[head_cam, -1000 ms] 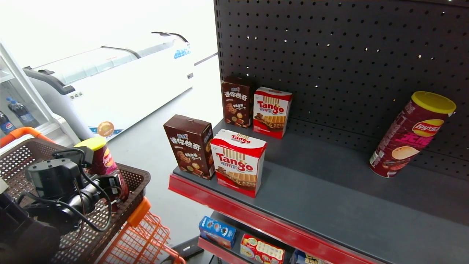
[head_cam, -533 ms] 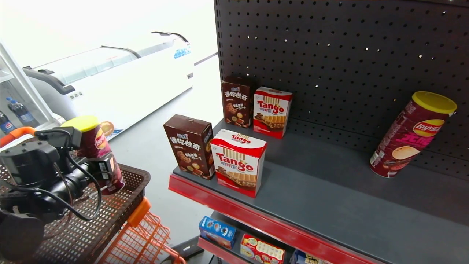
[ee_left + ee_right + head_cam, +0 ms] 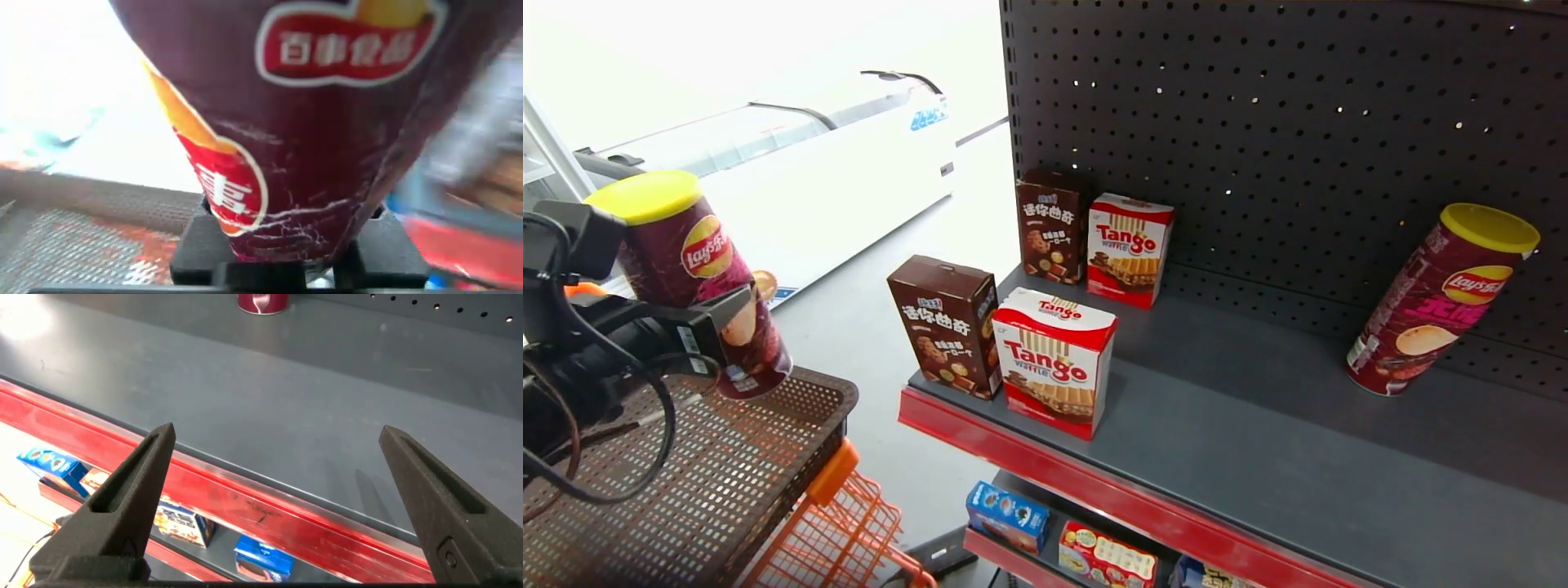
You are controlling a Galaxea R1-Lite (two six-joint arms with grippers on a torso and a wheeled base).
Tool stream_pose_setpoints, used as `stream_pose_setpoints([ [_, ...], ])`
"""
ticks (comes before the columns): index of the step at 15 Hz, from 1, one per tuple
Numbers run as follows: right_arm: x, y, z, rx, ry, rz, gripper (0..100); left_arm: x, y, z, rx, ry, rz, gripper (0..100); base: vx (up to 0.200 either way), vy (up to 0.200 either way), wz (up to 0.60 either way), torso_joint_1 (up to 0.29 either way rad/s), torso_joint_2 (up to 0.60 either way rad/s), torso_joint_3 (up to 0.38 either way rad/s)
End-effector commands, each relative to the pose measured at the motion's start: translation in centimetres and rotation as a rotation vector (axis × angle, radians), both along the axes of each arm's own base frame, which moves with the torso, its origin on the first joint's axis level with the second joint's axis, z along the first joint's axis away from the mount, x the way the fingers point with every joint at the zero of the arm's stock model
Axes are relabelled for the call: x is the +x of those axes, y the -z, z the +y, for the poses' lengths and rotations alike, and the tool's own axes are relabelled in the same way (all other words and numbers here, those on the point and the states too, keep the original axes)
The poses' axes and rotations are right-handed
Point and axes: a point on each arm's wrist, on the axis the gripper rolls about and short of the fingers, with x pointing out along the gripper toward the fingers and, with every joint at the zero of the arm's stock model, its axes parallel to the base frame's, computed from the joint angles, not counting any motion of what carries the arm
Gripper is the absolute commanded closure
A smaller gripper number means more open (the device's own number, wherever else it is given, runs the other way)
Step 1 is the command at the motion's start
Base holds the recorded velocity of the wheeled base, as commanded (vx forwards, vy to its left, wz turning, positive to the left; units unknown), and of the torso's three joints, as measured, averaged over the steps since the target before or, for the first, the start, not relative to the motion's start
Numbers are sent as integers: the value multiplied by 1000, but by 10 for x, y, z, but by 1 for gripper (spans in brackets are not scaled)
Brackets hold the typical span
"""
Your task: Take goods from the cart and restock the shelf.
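**Above the cart basket: chip can pinched in my left claw, right claw spread**

At the left of the scene, my left claw [image 3: 723, 327] is clamped on a maroon chip can [image 3: 678, 253] with a yellow lid. The can is clear of the brown mesh cart basket [image 3: 768, 457] below it and tilts slightly, lid uppermost. The left wrist view confirms the can [image 3: 327, 122] seated between my fingers.

My right claw [image 3: 278, 437] is spread wide with nothing between its fingers. It hangs near the red front edge [image 3: 245, 498] of the grey shelf [image 3: 1258, 441].

On the shelf, noted:
- A second chip can [image 3: 1441, 298] at far right, standing upright near the pegboard [image 3: 1258, 122].
- At the near left corner, a brown biscuit box [image 3: 946, 327] touching a red-and-white wafer box [image 3: 1054, 363].
- Farther back, another brown box [image 3: 1049, 224] just beside another wafer box [image 3: 1129, 249].
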Motion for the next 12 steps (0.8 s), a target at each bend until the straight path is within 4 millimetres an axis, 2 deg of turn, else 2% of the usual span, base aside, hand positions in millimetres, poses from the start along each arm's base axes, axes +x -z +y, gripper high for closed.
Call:
stream_pose_setpoints([
  [1, 0, 0, 0, 0, 0, -1, 0, -35, -5, -16, -2, 153, -39, 100, 0, 0, 0, 0, 0, 0],
  [5, 0, 0, 0, 0, 0, 1, 0, -63, 15, -38, -55, 346, 25, 100, 0, 0, 0, 0, 0, 0],
  [7, 0, 0, 0, 0, 0, 1, 0, -68, 22, -38, -55, 411, 44, 100, 0, 0, 0, 0, 0, 0],
  [12, 0, 0, 0, 0, 0, 1, 0, -70, 21, -40, -52, 424, 41, 100, 0, 0, 0, 0, 0, 0],
])
